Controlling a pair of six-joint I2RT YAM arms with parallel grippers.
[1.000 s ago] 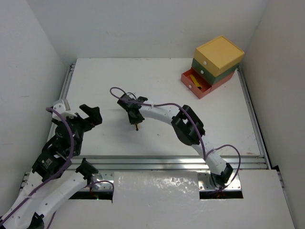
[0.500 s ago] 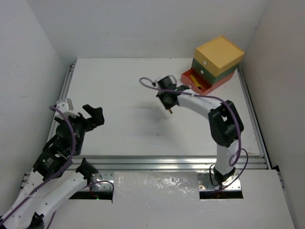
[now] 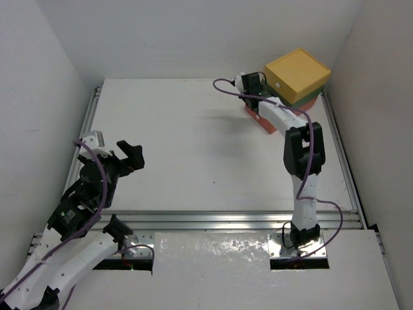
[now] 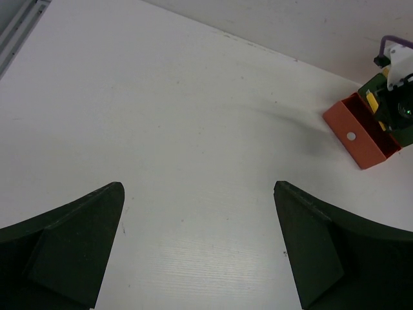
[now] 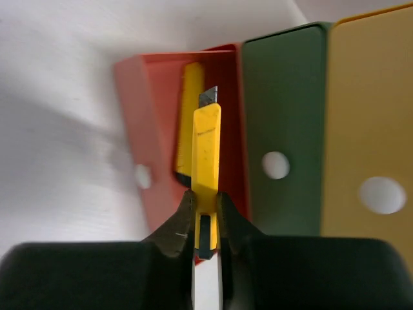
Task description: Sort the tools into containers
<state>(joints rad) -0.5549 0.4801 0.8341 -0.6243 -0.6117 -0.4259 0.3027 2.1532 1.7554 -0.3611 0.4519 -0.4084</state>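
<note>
My right gripper is shut on a flat yellow cutter, its blade tip pointing away, held above the open red-orange drawer. Another yellow tool lies inside that drawer. The green drawer and yellow drawer above it are closed. In the top view the right gripper is at the stack at the far right. My left gripper is open and empty over the bare table at the left. No wrenches or black-green screwdrivers show.
The white table has metal rails along its left, right and near edges. White walls stand close on the left, back and right. The red-orange drawer sticks out from the stack toward the table's middle.
My right arm swung from the table's middle to the far right, carrying the cutter to above the open red-orange drawer. The left gripper shifted only slightly.
</note>
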